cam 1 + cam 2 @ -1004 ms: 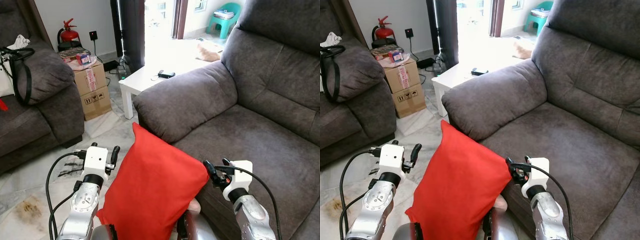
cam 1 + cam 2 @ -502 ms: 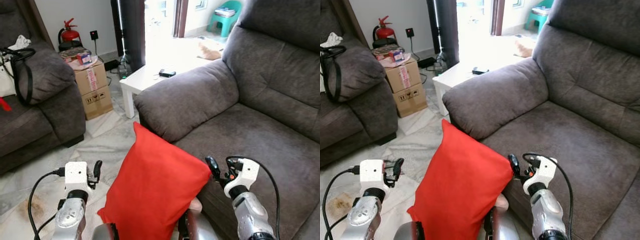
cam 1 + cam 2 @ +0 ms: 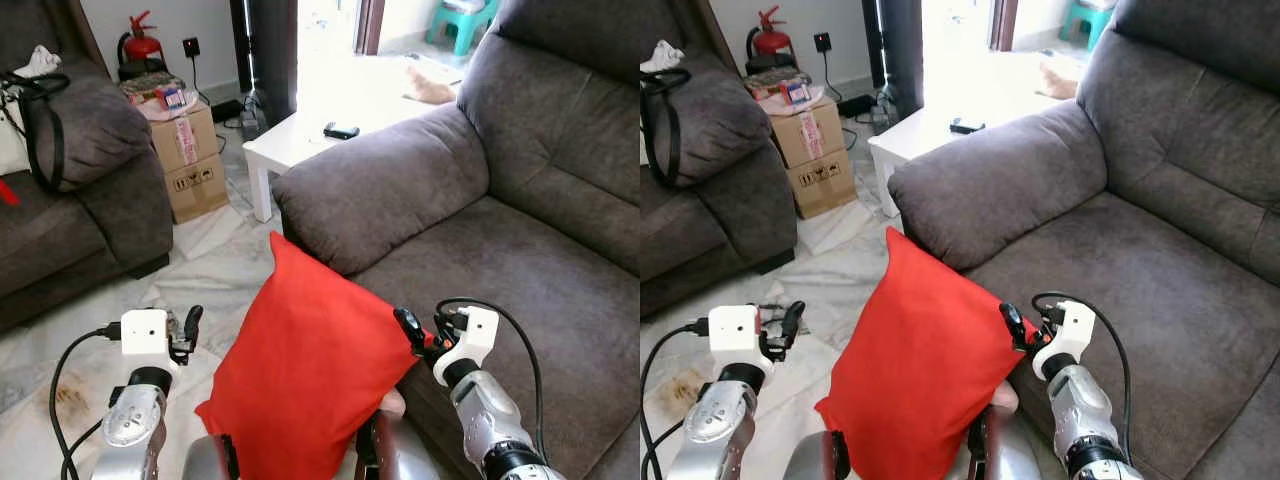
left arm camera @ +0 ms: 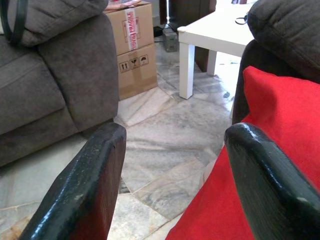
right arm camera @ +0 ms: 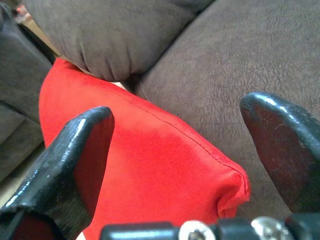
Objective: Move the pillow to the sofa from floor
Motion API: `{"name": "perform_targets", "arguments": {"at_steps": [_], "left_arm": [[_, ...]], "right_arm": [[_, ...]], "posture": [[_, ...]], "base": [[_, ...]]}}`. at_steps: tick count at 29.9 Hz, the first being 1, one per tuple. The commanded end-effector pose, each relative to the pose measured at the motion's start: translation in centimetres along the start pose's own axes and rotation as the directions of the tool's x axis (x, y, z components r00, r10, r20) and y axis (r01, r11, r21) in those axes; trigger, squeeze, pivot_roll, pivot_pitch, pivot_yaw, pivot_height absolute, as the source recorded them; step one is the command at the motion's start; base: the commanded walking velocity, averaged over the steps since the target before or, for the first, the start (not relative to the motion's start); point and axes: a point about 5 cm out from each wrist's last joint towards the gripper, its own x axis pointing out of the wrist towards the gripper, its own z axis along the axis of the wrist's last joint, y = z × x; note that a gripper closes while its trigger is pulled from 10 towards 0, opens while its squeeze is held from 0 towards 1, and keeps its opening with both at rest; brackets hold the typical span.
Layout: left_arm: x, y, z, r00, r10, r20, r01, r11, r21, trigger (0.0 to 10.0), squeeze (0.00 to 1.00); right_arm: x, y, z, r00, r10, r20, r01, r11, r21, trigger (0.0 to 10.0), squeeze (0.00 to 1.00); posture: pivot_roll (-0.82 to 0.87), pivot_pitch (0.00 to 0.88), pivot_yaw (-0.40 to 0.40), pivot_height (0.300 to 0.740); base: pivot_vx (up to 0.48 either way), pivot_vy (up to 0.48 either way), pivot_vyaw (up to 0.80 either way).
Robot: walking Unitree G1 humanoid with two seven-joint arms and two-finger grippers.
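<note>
Cardboard boxes point(image 3: 190, 160) beside white table point(image 3: 300, 145); fire extinguisher point(image 3: 140, 48) behind.

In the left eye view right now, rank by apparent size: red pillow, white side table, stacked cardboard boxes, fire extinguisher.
1. red pillow, though nearness to the camera inflates it
2. white side table and stacked cardboard boxes, too alike to rank
3. fire extinguisher

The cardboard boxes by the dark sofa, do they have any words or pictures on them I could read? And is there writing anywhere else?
Tape on the upper cardboard box: red printing, too blurred to read.
Lower cardboard box: small black handling symbols, no words legible.
Small packet on top of the boxes: printing too small to read.
Nothing readable on the red pillow or the fire extinguisher.
</note>
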Motion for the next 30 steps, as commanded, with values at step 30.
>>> {"name": "perform_targets", "arguments": {"at_steps": [30], "left_arm": [[-0.8, 0.2, 0.6, 0.999, 0.006, -0.048, -0.008, 0.998, -0.061, 10.0, 0.0]], "right_arm": [[-0.4, -0.5, -1.5, 0.992, 0.019, -0.122, -0.007, 0.995, 0.099, 10.0, 0.0]], "posture": [[0.1, 0.163, -0.085, 0.585]], "base": [[0.0, 0.0, 0.0]]}}
